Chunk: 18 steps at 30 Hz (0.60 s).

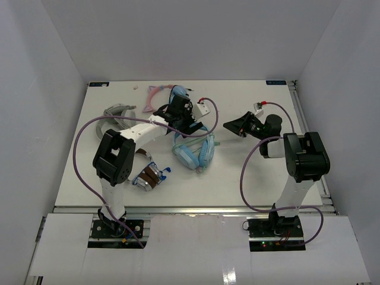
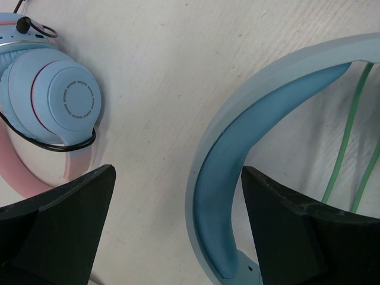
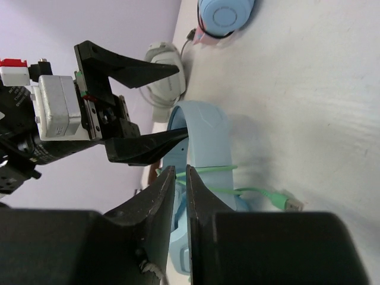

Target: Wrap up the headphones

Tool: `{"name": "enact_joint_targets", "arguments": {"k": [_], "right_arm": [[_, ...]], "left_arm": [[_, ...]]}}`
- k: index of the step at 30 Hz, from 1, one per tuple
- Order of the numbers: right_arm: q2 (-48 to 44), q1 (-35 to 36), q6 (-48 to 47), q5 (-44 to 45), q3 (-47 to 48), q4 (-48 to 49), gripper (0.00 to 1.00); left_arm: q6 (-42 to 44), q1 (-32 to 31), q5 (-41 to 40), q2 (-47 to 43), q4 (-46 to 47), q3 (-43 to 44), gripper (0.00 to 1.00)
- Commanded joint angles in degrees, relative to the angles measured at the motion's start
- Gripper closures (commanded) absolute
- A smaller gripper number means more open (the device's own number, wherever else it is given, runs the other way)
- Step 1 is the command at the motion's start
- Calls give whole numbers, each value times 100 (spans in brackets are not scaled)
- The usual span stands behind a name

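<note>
Top view: the headphones (image 1: 196,153) lie mid-counter (image 1: 249,178), earcups toward the near edge. The band arches away under the left gripper (image 1: 187,120). The right gripper (image 1: 234,126) hangs just off to the right, so both arms are near. The gripper body hides any finger-to-band contact here.

Left wrist: fingers (image 2: 65,219) are spread wide. The headband (image 2: 217,172) curves through the gap, closer to one finger than the other; can't tell if it's touching. The pale green cable (image 2: 347,136) runs beyond that nearer finger and is cut off by it. The pink pair (image 2: 65,101) lies on the other side, apart.

Right wrist: its fingers (image 3: 157,208) are pressed nearly together, leaving a thin slit with nothing visible in it. The cable's plug (image 3: 286,203) lies loose on the counter ahead of the tips. My read: the cable end is the right arm's pick, straight ahead. The earcups are mostly hidden behind the fingers.
</note>
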Motion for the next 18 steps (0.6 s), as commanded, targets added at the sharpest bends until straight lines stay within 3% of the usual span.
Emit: {"name": "enact_joint_targets", "arguments": {"k": [1,18], "right_arm": [[-411,10,-1215,456,62,-1003,81],[-436,38,-1377,515,68,-1105,81]], "left_arm": [[-147,39,-273,-26,-35,164,2],[-377,47,4,-111,-127,316,2]]}}
